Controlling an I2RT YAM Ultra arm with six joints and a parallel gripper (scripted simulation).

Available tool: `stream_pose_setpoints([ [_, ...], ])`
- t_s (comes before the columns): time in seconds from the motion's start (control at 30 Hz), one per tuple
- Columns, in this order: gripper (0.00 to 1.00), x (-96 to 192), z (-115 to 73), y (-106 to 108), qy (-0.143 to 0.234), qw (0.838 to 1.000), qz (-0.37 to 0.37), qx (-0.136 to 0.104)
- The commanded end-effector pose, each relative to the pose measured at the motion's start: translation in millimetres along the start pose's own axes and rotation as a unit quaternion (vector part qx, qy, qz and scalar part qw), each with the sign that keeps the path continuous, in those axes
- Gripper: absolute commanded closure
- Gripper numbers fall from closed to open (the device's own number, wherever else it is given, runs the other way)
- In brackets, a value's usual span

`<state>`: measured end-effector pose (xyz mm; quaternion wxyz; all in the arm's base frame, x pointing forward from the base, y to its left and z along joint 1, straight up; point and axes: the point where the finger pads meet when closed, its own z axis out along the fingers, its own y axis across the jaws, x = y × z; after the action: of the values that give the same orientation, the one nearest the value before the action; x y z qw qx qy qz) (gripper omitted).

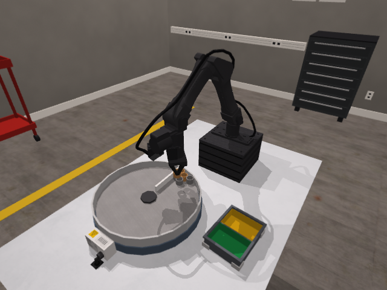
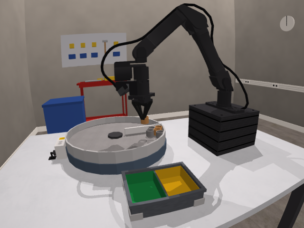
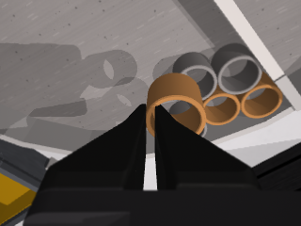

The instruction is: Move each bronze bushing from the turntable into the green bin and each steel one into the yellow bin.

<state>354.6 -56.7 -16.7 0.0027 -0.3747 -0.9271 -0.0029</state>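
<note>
Your claw (image 2: 144,115) is clamped on the wall of a bronze bushing (image 2: 145,119), one finger inside the bore and one outside, and the bushing hangs just under the tips, lifted off the turntable (image 2: 98,153). Below and beside it the other bushings (image 2: 155,131) sit huddled against the white bar (image 2: 136,130): two bronze, three steel, touching one another.

The step now looks like the carry to the green bin (image 2: 143,186), which lies well away from the claw, past the turntable's near rim. A pinch on a thin wall is easy to twist loose, so keep the wrist vertical and move smoothly, with no sharp turns. Raise enough that the bushing passes over the rim before you swing out.

The yellow bin (image 2: 175,181) shares a divider with the green one, so bring the claw over the middle of the green half, not its edge. Lower into it before you open, so the bushing does not bounce across.
</note>
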Motion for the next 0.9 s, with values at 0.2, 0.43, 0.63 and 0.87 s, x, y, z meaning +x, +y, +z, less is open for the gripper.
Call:
stream_pose_setpoints([
  [0.2,1.0,18.4,-4.7,48.2,-0.009,1.0,0.009,0.001],
  [0.43,1.0,54.8,-4.4,110.1,-0.008,1.0,0.009,-0.001],
  [0.63,1.0,82.9,-4.3,157.9,-0.01,1.0,0.009,-0.001],
  [0.87,1.0,108.5,-4.2,201.0,-0.01,1.0,0.009,-0.002],
])
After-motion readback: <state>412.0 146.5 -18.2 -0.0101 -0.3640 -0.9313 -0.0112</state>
